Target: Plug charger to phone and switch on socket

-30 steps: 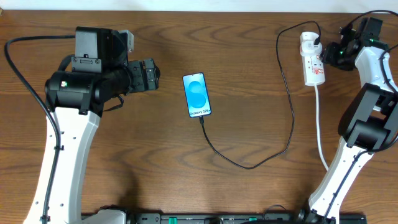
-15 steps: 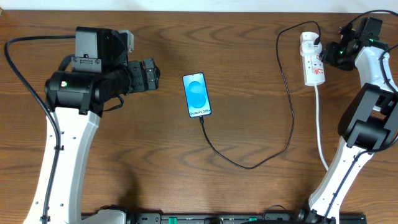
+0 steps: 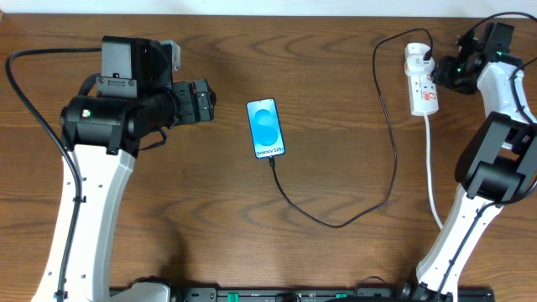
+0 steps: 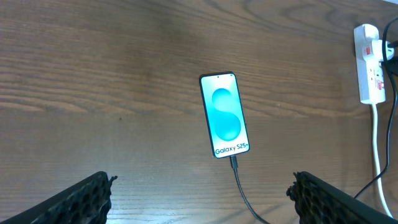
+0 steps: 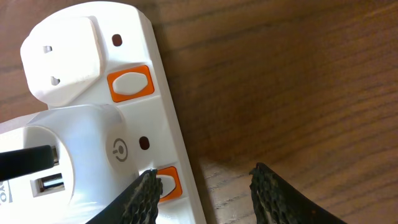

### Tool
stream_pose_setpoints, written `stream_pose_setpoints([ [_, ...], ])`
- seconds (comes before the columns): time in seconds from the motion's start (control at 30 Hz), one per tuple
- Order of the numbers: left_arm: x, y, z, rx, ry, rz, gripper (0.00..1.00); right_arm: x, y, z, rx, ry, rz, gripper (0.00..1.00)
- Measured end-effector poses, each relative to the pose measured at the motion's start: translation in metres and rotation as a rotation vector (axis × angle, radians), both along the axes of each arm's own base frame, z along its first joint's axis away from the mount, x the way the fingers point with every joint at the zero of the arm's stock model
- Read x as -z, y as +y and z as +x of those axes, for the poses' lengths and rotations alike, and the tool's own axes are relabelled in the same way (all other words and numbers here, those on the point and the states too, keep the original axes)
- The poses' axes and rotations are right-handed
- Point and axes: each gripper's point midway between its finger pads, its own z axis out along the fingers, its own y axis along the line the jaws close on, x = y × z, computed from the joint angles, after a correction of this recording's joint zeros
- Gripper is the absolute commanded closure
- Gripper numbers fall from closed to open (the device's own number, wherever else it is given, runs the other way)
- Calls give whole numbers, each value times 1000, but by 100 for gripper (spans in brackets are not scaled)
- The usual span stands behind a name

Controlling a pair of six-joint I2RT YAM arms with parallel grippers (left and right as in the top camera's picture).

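Note:
The phone (image 3: pixel 266 128) lies flat mid-table, its blue screen lit and reading "Galaxy S25". The charger (image 3: pixel 369 205), a thin black cable, runs from the phone's lower end in a loop up to the socket (image 3: pixel 422 80) at the far right. In the left wrist view the cable's tip (image 4: pixel 235 167) sits in the phone (image 4: pixel 225 116). My left gripper (image 4: pixel 199 199) hangs open left of the phone, holding nothing. My right gripper (image 5: pixel 205 177) is open at the socket (image 5: pixel 93 124). One of its fingers (image 5: pixel 137 199) rests on an orange switch (image 5: pixel 169 183), the other over bare wood.
A white cord (image 3: pixel 431 176) trails from the socket toward the table's front edge. An empty socket (image 5: pixel 62 59) and a white adapter (image 5: pixel 56 149) with the black cable are on the strip. A second orange switch (image 5: pixel 130 84) sits beside the empty socket.

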Motion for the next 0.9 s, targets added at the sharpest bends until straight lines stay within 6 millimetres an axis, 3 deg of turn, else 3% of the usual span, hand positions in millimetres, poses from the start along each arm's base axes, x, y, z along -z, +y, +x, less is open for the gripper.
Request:
stream_pose_setpoints([
  [0.9,0,0,0,0,0,0,7,2,7,-7,-6,44,3,53],
])
